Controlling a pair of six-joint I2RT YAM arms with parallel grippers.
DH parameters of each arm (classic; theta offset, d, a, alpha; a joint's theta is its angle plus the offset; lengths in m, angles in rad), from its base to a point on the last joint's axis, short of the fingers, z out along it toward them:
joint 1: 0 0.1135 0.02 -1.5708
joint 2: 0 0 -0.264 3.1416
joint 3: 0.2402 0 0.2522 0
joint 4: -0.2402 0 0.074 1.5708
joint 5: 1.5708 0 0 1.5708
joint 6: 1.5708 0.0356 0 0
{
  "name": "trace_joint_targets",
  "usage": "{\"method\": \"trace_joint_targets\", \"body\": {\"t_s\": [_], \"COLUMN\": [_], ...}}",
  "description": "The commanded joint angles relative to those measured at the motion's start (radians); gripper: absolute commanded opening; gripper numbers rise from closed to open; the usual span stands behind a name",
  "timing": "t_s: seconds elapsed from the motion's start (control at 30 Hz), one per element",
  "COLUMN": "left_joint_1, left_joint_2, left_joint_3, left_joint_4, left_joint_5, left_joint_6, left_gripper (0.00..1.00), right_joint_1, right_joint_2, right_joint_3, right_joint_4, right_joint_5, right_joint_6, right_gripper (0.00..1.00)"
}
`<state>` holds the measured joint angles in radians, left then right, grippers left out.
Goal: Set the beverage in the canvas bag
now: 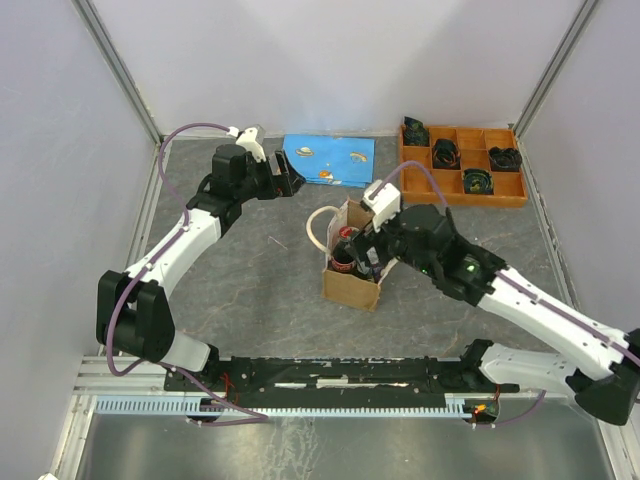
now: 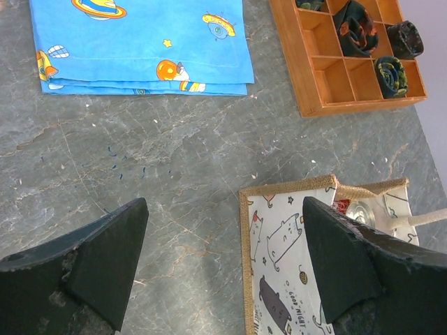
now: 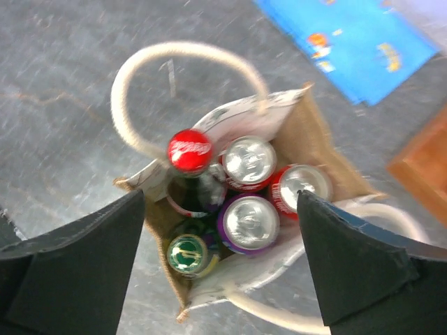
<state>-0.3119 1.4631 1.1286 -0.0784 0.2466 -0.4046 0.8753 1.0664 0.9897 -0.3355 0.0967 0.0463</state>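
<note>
The right wrist view looks down into the upright tan canvas bag mid-worktop: a red-capped bottle and silver-topped cans sit packed inside. The right arm's fingers are spread above it. The left arm's fingers are spread near the blue printed cloth.

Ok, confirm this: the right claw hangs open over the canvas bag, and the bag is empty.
Not empty: the right wrist view shows drink cans and capped bottles inside the canvas bag. The right claw does hang open over it.
</note>
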Motion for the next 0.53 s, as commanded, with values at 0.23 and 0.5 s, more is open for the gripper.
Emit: {"method": "trace_joint_targets", "body": {"t_s": [0.23, 0.5], "left_joint_1": [-0.007, -0.007], "left_joint_2": [-0.094, -0.156], "left_joint_3": [0.024, -0.006], "left_joint_4": [-0.076, -0.134], "left_joint_5": [0.059, 0.057], "left_joint_6": [0.099, 0.152], "left_gripper": [0.97, 0.97], "right_joint_1": [0.002, 0.002], "right_joint_2": [-0.118, -0.153], "right_joint_3": [0.327, 0.334], "right_joint_4": [-0.423, -0.580], "right_joint_5": [0.566, 0.626], "right_joint_6": [0.335, 0.557], "right_gripper": [0.99, 0.99]}}
